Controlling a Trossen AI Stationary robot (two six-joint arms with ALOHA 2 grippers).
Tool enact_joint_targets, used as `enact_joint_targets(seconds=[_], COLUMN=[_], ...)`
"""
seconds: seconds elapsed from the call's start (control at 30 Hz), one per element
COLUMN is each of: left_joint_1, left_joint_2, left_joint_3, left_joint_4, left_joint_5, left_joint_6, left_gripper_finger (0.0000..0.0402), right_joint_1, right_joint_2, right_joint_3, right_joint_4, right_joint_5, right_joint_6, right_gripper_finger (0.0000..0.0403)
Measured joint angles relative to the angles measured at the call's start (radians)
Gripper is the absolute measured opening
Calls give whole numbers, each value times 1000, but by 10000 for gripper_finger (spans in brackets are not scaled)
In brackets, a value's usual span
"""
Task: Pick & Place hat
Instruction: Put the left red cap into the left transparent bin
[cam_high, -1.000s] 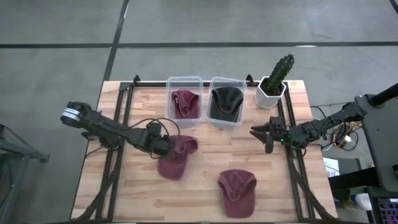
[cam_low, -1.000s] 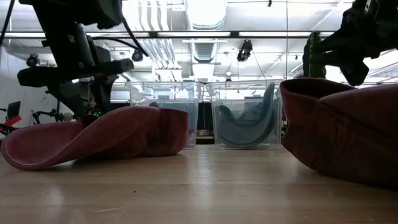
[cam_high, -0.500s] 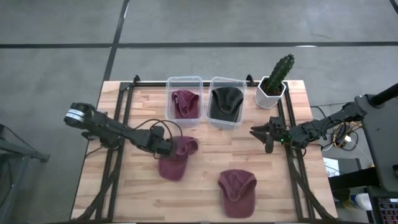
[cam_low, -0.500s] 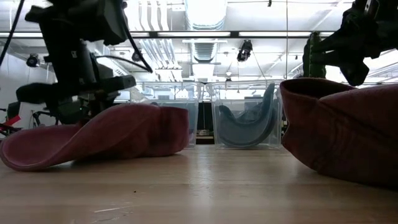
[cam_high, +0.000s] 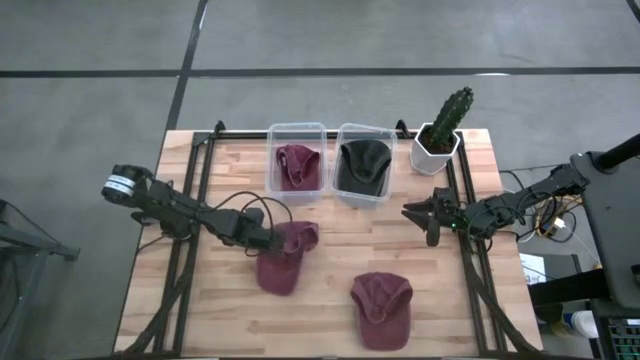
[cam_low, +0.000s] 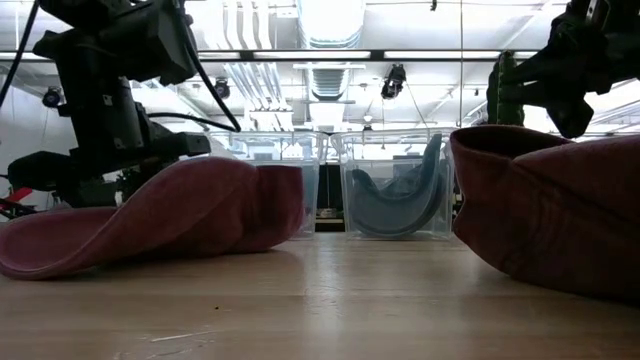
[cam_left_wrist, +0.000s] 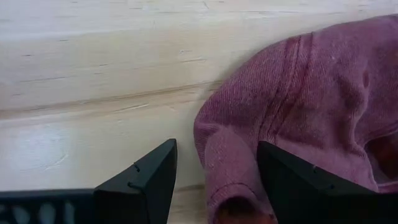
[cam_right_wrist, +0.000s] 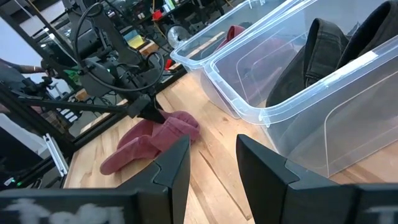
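We find the hat (cam_high: 283, 255) in hand, a maroon cloth cap, lying left of centre in the high view on the wooden table (cam_high: 200, 310). The left gripper (cam_high: 268, 238) sits at the cap's left edge. In the left wrist view its fingers (cam_left_wrist: 149, 177) stand apart on either side of a raised fold of the cap's rim (cam_left_wrist: 224, 168), not yet pinched on it, so the gripper is released.

We judge the cap light, soft and floppy: it sags flat in the low view (cam_low: 170, 215) and will drape and fold when lifted. The knit surface should grip well, and nothing about it is fragile. The thick rolled rim between the fingers is, in our judgement, the soundest place to take hold; a single thin layer could slip out.

Two clear bins stand side by side at the upper centre of the high view. The left bin (cam_high: 297, 130) holds a maroon cap (cam_high: 298, 165); the right bin (cam_high: 365, 131) holds a dark cap (cam_high: 362, 165). A second loose maroon cap (cam_high: 381, 308) lies at lower centre right.

The right gripper (cam_high: 428, 216) waits near the table's right edge, fingers parted and holding nothing.
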Motion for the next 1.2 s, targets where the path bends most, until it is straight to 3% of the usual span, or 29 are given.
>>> enact_joint_targets(seconds=[0.17, 0.43, 0.8, 1.2], left_joint_1=[0, 0, -7, -32], left_joint_2=[0, 0, -16, -206], left_joint_3=[-1, -2, 7, 99], left_joint_4=[8, 38, 22, -77], left_joint_5=[5, 0, 10, 19], left_joint_6=[-8, 2, 5, 42], left_gripper_finger=[169, 13, 3, 1], right_joint_1=[0, 0, 0, 0], right_joint_2=[0, 0, 0, 0], right_joint_3=[0, 0, 0, 0], right_joint_4=[0, 0, 0, -3], right_joint_5=[1, 2, 2, 3], right_joint_6=[0, 0, 0, 0], right_gripper_finger=[123, 123, 123, 123])
